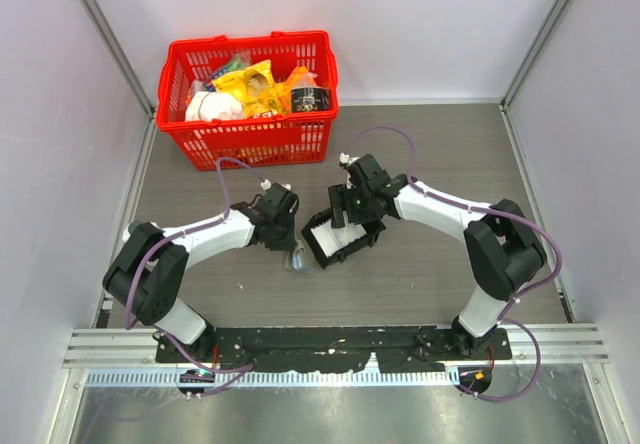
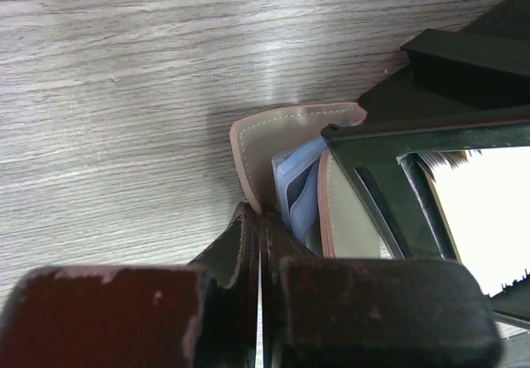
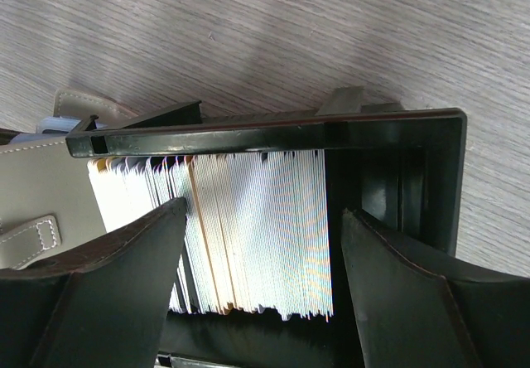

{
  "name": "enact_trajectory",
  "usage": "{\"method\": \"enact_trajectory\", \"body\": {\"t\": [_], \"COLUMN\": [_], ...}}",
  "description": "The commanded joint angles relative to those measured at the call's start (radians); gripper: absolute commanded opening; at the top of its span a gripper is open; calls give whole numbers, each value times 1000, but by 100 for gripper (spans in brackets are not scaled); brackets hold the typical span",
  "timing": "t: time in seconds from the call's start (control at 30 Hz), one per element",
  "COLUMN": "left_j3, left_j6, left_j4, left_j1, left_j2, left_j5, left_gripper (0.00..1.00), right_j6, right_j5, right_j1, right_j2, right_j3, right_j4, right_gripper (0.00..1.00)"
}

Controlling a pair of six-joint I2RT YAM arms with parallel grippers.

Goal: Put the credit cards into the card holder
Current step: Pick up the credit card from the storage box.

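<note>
The credit cards (image 3: pixel 257 227) stand on edge as a thick stack, mostly white with a few tan ones, inside a black open tray (image 3: pixel 265 132). My right gripper (image 3: pixel 263 219) is open over the tray. Its left finger rests against the stack's left part and its right finger stands apart from the stack. The grey-beige card holder (image 2: pixel 281 148) lies against the tray's (image 2: pixel 414 161) left side, showing pale blue pockets (image 2: pixel 298 181). My left gripper (image 2: pixel 261 215) is shut on the card holder's flap edge. From above, the left gripper (image 1: pixel 288 244) and the right gripper (image 1: pixel 350 226) are apart near the tray (image 1: pixel 335 251).
A red shopping basket (image 1: pixel 250 139) full of packaged goods stands at the back left of the table. Grey walls close in both sides and the back. The arm bases sit on a black rail at the near edge.
</note>
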Motion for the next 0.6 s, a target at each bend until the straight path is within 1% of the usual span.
{"method": "enact_trajectory", "body": {"t": [0.0, 0.13, 0.27, 0.4, 0.43, 0.53, 0.57], "left_j3": [51, 61, 64, 68, 69, 71, 68], "left_j6": [-17, -16, -16, -16, -14, -16, -17], "left_j4": [156, 153, 156, 155, 156, 159, 159], "left_j1": [-2, -4, -4, -2, -2, -2, -2], "left_j2": [15, 21, 18, 18, 20, 21, 23], "left_j5": [28, 28, 28, 28, 57, 63, 65], "left_gripper": [0, 0, 0, 0, 0, 0, 0], "right_j6": [56, 76, 93, 99, 99, 109, 110], "right_j5": [-212, -256, -287, -301, -302, -305, -307], "right_j1": [37, 36, 36, 34, 33, 34, 33], "right_j2": [59, 4, -37, -45, -48, -57, -68], "right_j3": [-65, -53, -47, -41, -44, -51, -54], "right_j4": [-33, -17, 23, 24, 29, 38, 50], "right_gripper": [75, 61, 52, 49, 48, 46, 44]}}
